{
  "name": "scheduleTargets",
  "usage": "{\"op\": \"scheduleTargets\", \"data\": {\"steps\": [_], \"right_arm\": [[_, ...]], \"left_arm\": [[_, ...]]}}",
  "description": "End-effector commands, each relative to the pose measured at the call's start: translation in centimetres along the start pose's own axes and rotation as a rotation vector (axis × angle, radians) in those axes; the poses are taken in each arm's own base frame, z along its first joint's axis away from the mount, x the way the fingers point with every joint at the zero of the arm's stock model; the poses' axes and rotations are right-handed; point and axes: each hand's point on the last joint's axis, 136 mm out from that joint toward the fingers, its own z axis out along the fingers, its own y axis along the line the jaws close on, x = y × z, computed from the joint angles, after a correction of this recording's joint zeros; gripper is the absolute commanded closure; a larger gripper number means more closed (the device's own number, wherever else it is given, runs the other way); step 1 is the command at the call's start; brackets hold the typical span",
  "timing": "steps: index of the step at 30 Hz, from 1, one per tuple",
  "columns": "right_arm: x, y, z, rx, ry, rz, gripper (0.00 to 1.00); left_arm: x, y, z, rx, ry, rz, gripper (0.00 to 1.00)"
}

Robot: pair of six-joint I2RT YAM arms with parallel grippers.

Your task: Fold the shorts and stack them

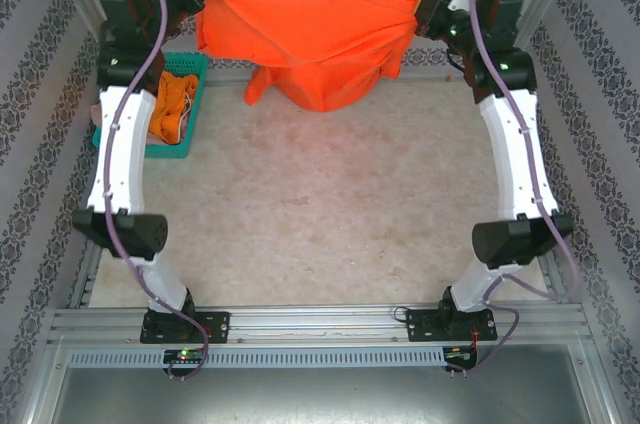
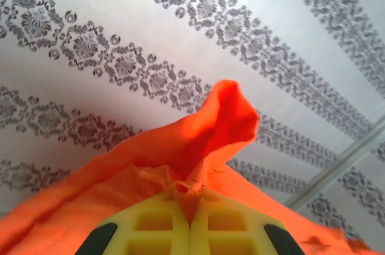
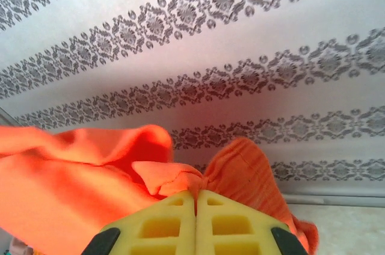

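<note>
The left pincer [image 2: 190, 205] is shut tight, its yellow pads meeting on a bunched corner of the red-orange shorts [image 1: 300, 34]. The right pincer [image 3: 196, 199] is clamped the same way on the opposite corner. Between them the shorts hang stretched in the air over the far side of the table [image 1: 330, 224], with the middle sagging. Whether the lowest fold touches the table cannot be told. In both wrist views the cloth swallows the fingertips and runs off the lower edge.

At the left a teal basket [image 1: 172, 152] stands on the table, half hidden behind the left arm [image 1: 125, 144]. The lighter orange shorts [image 1: 176, 99] lie crumpled inside it. A bit of pink cloth [image 1: 96, 120] at its outer side is too cut off to make out.

The table is pale and mottled, and the walls [image 1: 30, 144] around it carry grey ornamental stripes.
</note>
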Motion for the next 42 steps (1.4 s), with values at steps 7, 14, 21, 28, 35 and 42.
{"op": "scheduleTargets", "data": {"steps": [7, 14, 21, 28, 35, 42], "right_arm": [[14.4, -6.4, -6.0, 0.055, 0.068, -0.043, 0.95], [27.1, -7.8, -13.2, 0.099, 0.232, 0.116, 0.43], [28.0, -4.5, -14.3, -0.01, 0.265, 0.251, 0.22], [31.9, -4.8, -8.4, 0.049, 0.504, 0.307, 0.15], [33.7, -7.8, -2.2, 0.122, 0.595, 0.363, 0.14], [33.4, -11.7, 5.8, 0.118, 0.652, 0.459, 0.14]], "left_arm": [[18.4, 5.8, -11.0, -0.064, 0.097, 0.005, 1.0], [33.7, 8.8, -20.6, -0.115, 0.313, -0.06, 0.62], [27.6, 7.7, -22.9, -0.183, 0.186, 0.058, 0.0], [33.2, 8.0, -16.8, -0.143, 0.375, -0.099, 0.0], [40.3, 10.8, -16.0, -0.202, 0.517, -0.24, 0.0], [45.6, 11.1, -17.5, -0.235, 0.62, -0.254, 0.0]]}}
